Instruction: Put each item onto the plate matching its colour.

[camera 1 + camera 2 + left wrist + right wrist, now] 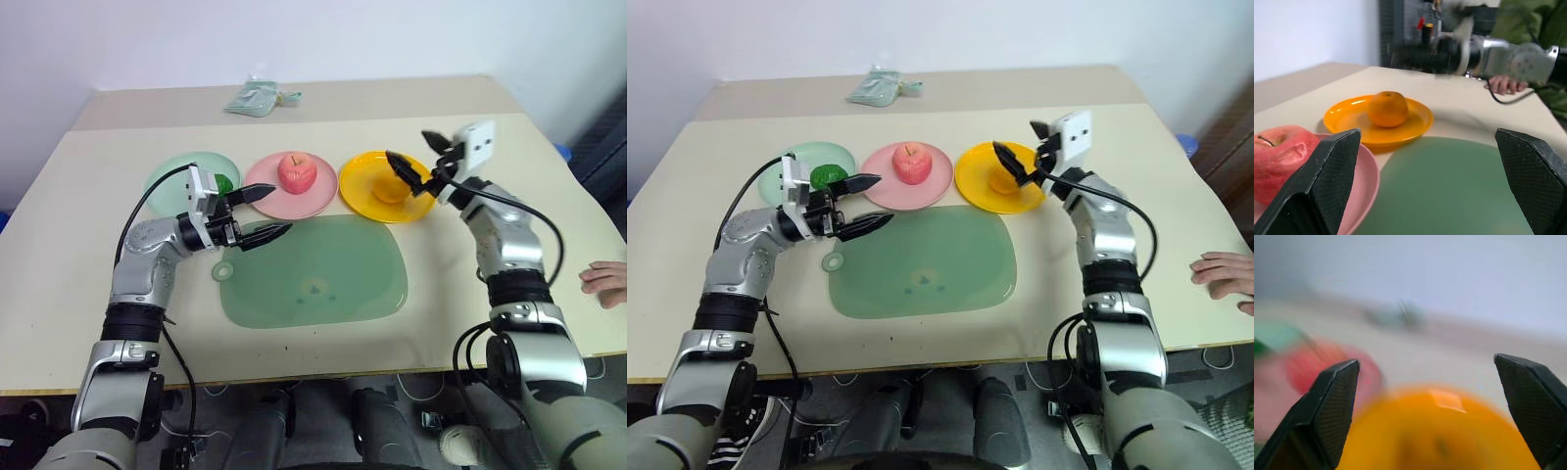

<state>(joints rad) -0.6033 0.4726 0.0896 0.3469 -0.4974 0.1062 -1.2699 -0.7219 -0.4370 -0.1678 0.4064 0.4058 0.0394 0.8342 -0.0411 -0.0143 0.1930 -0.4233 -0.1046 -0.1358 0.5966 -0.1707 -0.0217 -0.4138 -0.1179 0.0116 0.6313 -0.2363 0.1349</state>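
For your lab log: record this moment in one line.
apple on pink plate | orange on yellow plate | both grippers open

No legible text, labels, brand marks, numbers or signs appear on any object or surface in these views.

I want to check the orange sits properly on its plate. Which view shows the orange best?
The left wrist view: the orange appears whole and unobstructed, resting on the yellow-orange plate. In both head views the right gripper partly covers it. The right wrist view gives a blurred orange mass between that gripper's open fingers.
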